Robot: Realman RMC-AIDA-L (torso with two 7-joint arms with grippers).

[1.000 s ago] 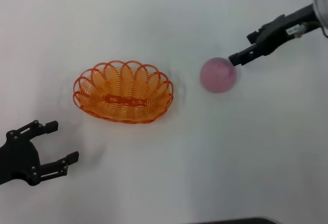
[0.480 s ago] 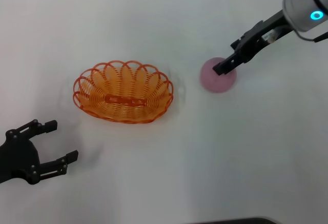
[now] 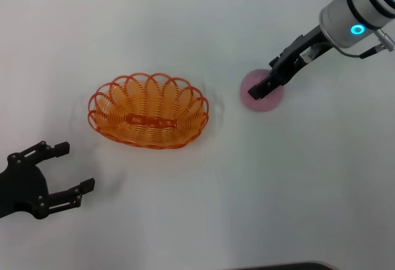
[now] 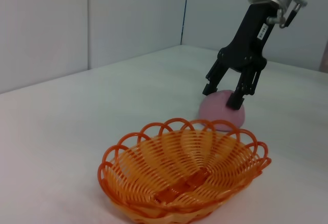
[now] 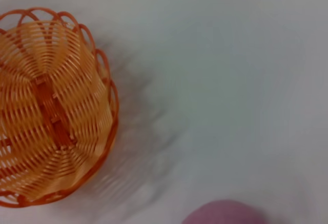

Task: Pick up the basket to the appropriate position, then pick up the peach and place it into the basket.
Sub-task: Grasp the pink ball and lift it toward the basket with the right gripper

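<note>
The orange openwork basket (image 3: pixel 148 110) sits empty on the white table, left of centre; it also shows in the left wrist view (image 4: pixel 184 175) and the right wrist view (image 5: pixel 48 106). The pink peach (image 3: pixel 261 94) lies to its right on the table, seen too in the left wrist view (image 4: pixel 223 112) and at the edge of the right wrist view (image 5: pixel 225 215). My right gripper (image 3: pixel 264 87) is open, its fingers straddling the top of the peach (image 4: pixel 225 90). My left gripper (image 3: pixel 71 168) is open and empty near the table's front left, apart from the basket.
The white table (image 3: pixel 203 208) holds nothing else. Grey wall panels (image 4: pixel 102 24) stand behind it in the left wrist view.
My right gripper has moved left and down from beside the peach to over it, fingers now around its top. The basket, peach and left gripper have stayed put.
</note>
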